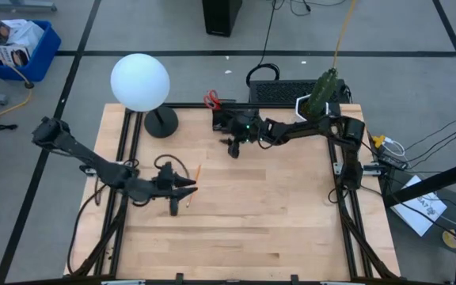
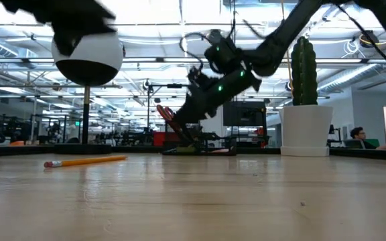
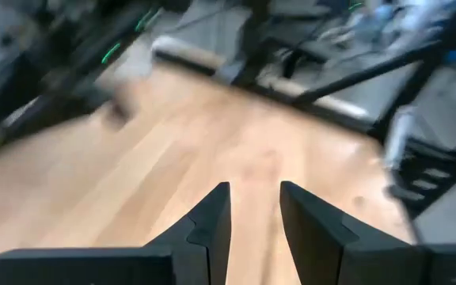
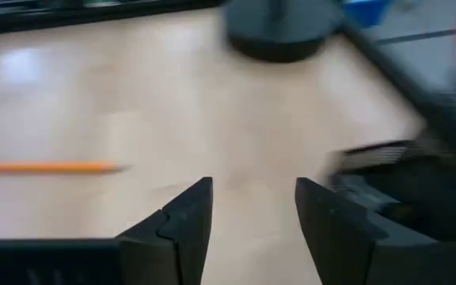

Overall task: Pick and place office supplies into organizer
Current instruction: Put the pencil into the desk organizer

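**Right gripper open beside the organizer, left gripper apart and empty**

From my station I see the right gripper [image 1: 233,148] just in front of the organizer [image 1: 226,119], at the far side of the table [image 1: 275,214]. In the right wrist view its 2 fingers [image 4: 176,226] stand clearly apart with only bare wood between them, so this hand is open and holds nothing.

The red-handled scissors [image 1: 211,100] stand in the organizer, handles up. 1 orange pencil [image 1: 194,176] lies on the table between the 2 arms, well apart from the organizer; in the low view it lies flat on the wood.

The left gripper [image 1: 187,188] is near the pencil, at the table's left half. In the left wrist view its fingers [image 3: 212,218] keep a narrow gap, nothing is between them. Whether the fingertips touch the pencil, I cannot tell.

The lamp base [image 1: 161,122] and the white plant pot [image 2: 306,130] stand at the far edge.
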You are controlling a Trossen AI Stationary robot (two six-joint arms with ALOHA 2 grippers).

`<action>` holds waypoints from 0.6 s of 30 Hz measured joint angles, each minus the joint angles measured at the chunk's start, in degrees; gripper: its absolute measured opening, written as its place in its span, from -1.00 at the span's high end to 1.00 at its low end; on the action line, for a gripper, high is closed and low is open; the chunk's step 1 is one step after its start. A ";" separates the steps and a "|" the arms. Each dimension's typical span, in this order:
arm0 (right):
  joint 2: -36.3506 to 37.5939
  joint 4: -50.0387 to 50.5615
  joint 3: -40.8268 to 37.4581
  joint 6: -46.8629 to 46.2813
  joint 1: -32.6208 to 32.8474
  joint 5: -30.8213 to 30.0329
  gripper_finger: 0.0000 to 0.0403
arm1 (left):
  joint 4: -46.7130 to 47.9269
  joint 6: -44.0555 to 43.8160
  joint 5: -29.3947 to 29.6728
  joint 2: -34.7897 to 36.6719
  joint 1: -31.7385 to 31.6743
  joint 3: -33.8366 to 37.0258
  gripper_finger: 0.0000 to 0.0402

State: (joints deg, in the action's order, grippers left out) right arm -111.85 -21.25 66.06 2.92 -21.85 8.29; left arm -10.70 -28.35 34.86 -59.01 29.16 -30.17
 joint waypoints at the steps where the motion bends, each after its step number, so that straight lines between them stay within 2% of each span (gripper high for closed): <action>1: 0.92 1.57 0.00 -0.20 0.86 1.08 0.14 | 1.55 -3.50 1.22 -1.36 0.03 0.00 0.43; 4: 3.55 7.48 0.00 -0.66 3.15 4.50 0.16 | 4.42 -14.83 6.86 -5.63 2.10 0.07 0.43; 7: 6.08 13.02 -0.70 -0.77 5.47 6.28 0.16 | 3.95 -23.94 17.00 -9.15 7.18 0.04 0.43; 10: 9.56 12.02 -5.16 -2.31 8.83 7.09 0.15 | 4.03 -32.03 30.16 -12.86 12.31 0.04 0.43; 12: 12.05 8.47 -9.34 -3.57 11.25 7.01 0.16 | 3.61 -36.47 36.21 -15.89 15.20 0.04 0.43; 14: 14.61 3.45 -14.13 -5.38 13.48 6.91 0.16 | 2.58 -38.66 39.43 -19.08 16.72 0.04 0.43; 18: 19.21 -9.46 -23.41 -9.43 18.01 5.92 0.17 | -2.02 -39.29 40.12 -26.20 16.72 0.02 0.43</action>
State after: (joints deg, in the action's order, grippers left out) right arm -92.65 -30.71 42.65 -6.51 -3.84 14.21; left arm -12.72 -67.64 74.98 -85.21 45.88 -30.15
